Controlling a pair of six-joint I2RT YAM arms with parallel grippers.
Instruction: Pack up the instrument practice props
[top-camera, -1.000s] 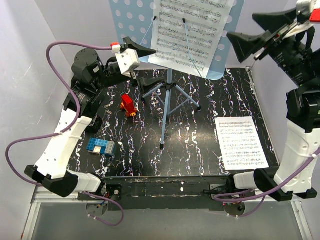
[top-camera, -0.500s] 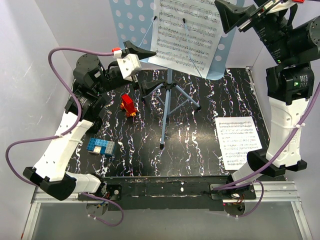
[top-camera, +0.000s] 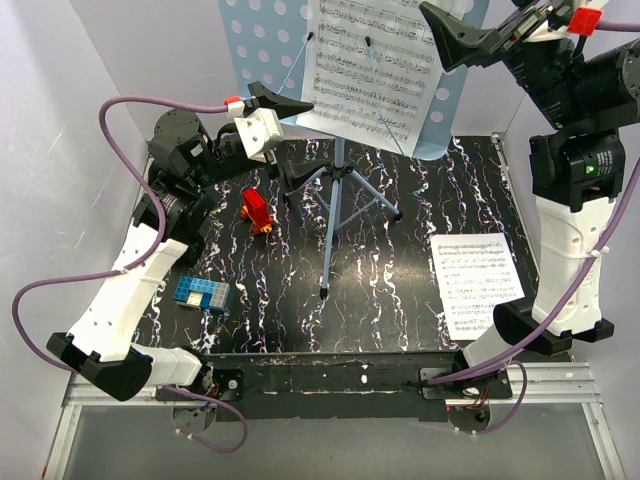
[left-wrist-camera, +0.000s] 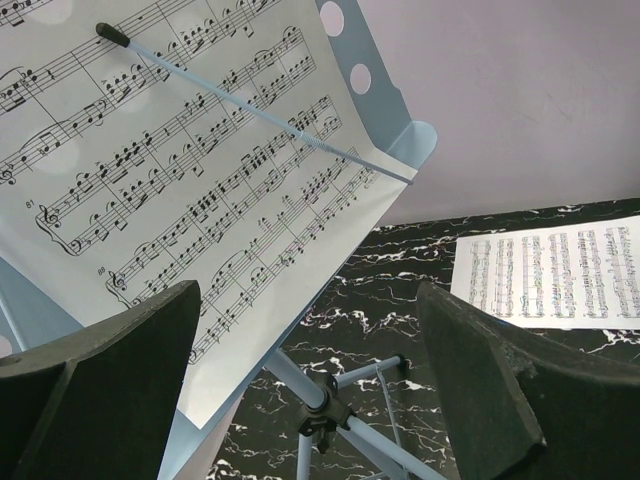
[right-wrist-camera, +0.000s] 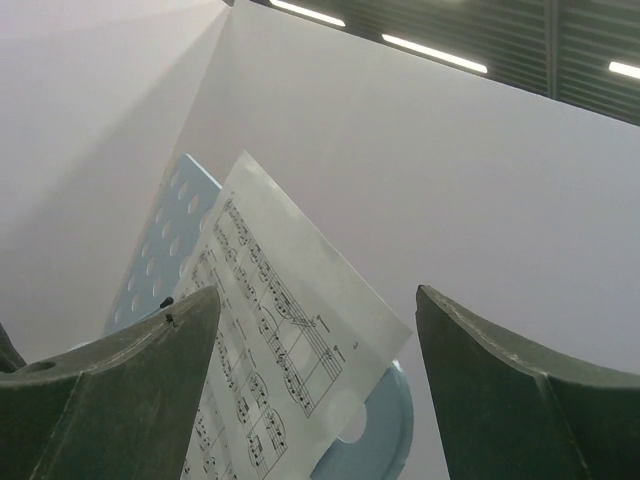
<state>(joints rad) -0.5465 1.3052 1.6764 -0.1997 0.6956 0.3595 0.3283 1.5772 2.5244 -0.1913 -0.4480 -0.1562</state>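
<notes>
music stand: light-blue, upright; tripod feet on the table mid-way along the far edge; perforated desk plate tilted back over that edge.
stand pole: thin, leg joint visible in the left wrist view under the page.
sheet on stand: white printed page lying on the desk plate, pinned by two thin page-holder arms; lower corner hangs past the plate lip.
loose sheet: flat on the table by the right edge, toward the near right corner, well apart from the stand.
left gripper: released, fingers spread wide, nothing between them; hovers at the lower left corner of the sheet on stand, page ahead of the gap in the wrist view; cannot tell if a finger touches the paper.
right gripper: released, fingers spread wide, empty; raised high at the upper right of the desk plate, aimed at the page's top edge, apart from it.
red object: small, on the table left of the tripod.
blue block: on the table toward the near left corner.
</notes>
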